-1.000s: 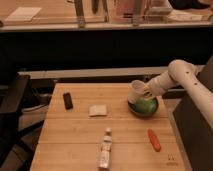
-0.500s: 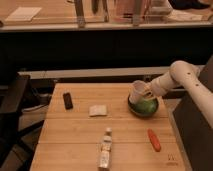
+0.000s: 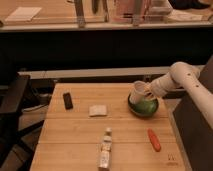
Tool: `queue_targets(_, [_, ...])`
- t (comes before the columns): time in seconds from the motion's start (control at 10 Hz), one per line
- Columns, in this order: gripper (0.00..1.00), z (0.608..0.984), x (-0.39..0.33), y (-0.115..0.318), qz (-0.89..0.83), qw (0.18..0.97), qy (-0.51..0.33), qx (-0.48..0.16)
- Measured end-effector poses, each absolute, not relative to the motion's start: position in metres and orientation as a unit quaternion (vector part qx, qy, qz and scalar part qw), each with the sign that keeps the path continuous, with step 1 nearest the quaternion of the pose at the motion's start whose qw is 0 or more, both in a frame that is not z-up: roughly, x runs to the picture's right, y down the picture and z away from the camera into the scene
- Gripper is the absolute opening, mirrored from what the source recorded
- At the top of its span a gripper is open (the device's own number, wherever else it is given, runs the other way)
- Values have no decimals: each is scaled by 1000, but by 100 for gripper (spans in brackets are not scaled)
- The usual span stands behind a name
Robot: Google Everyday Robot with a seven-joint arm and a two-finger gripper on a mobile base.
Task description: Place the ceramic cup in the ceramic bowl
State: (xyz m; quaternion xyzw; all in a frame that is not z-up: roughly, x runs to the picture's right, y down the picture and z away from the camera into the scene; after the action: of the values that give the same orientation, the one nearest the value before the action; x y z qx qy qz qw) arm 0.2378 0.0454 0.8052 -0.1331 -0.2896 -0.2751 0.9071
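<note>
Cup (image 3: 139,90) poised over the edge of the bowl (image 3: 145,108)
The gripper (image 3: 151,90), fingers pinching the cup, has the bowl just beneath; released off-centre, the cup could clip the rim and tumble onto the bench (image 3: 75,135).

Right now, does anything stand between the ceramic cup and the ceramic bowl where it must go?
Nothing visible does. The hand holds the ceramic cup tilted just above the left rim of the ceramic bowl. The orange thing and the bottle lie apart from it, nearer the camera.

cup (image 3: 139,90) white | bowl (image 3: 144,107) green | jaws pale, at cup
</note>
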Motion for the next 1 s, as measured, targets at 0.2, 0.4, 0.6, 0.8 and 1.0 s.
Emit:
queue_targets(0.2, [4, 808, 239, 46, -272, 908, -288, -133])
queue_targets(0.4, [4, 809, 239, 47, -270, 910, -287, -132])
queue_targets(0.6, [4, 810, 240, 48, -269, 910, -286, -132])
queue_targets(0.8, [7, 812, 241, 49, -266, 912, -285, -131])
queue_targets(1.0, [10, 813, 242, 49, -264, 912, -284, -131])
